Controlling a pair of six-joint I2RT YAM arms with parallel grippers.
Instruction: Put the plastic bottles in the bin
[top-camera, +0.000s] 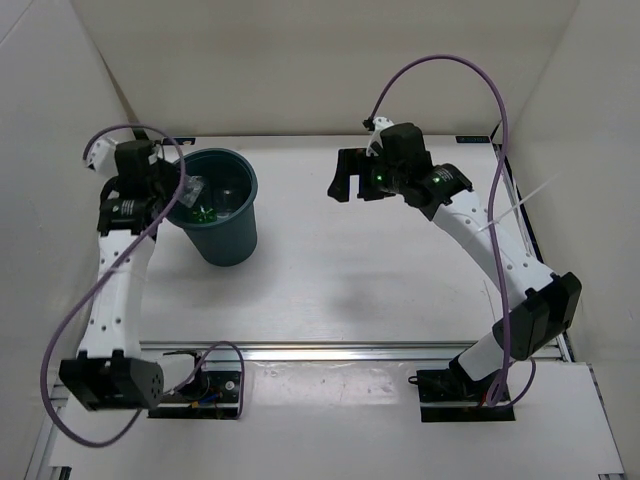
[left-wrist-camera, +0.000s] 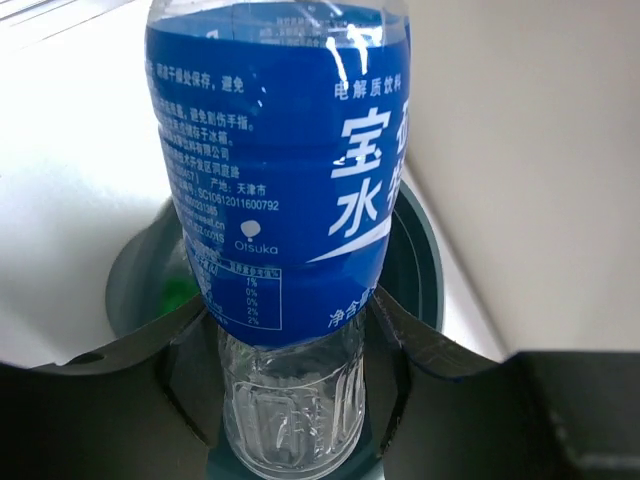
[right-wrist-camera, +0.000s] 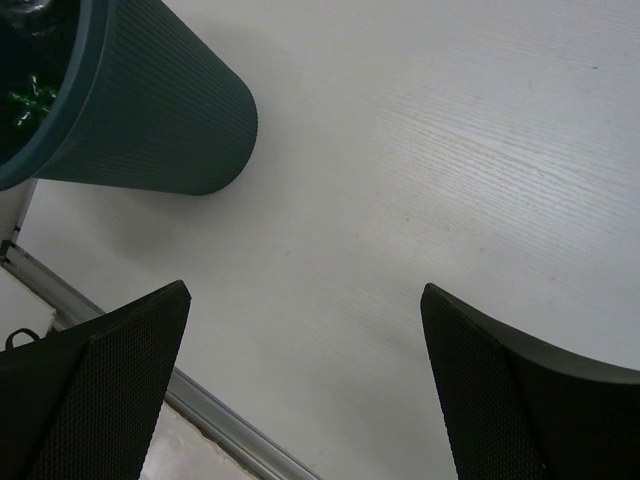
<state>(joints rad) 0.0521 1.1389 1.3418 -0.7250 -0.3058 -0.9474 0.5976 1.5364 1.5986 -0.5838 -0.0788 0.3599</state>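
Note:
My left gripper (left-wrist-camera: 290, 340) is shut on the clear bottle with the blue label (left-wrist-camera: 280, 180) and holds it over the open top of the dark teal bin (left-wrist-camera: 425, 270). In the top view this gripper (top-camera: 185, 195) is at the left rim of the bin (top-camera: 228, 235). A green bottle (top-camera: 205, 213) lies inside the bin and also shows in the right wrist view (right-wrist-camera: 28, 100). My right gripper (top-camera: 345, 178) is open and empty, above the table to the right of the bin (right-wrist-camera: 150, 110). The other clear bottles are not clearly visible.
White walls close in the table on the left, back and right. A metal rail (top-camera: 330, 352) runs along the near edge of the table, with both arm bases in front of it. A purple cable (top-camera: 450, 65) loops above the right arm.

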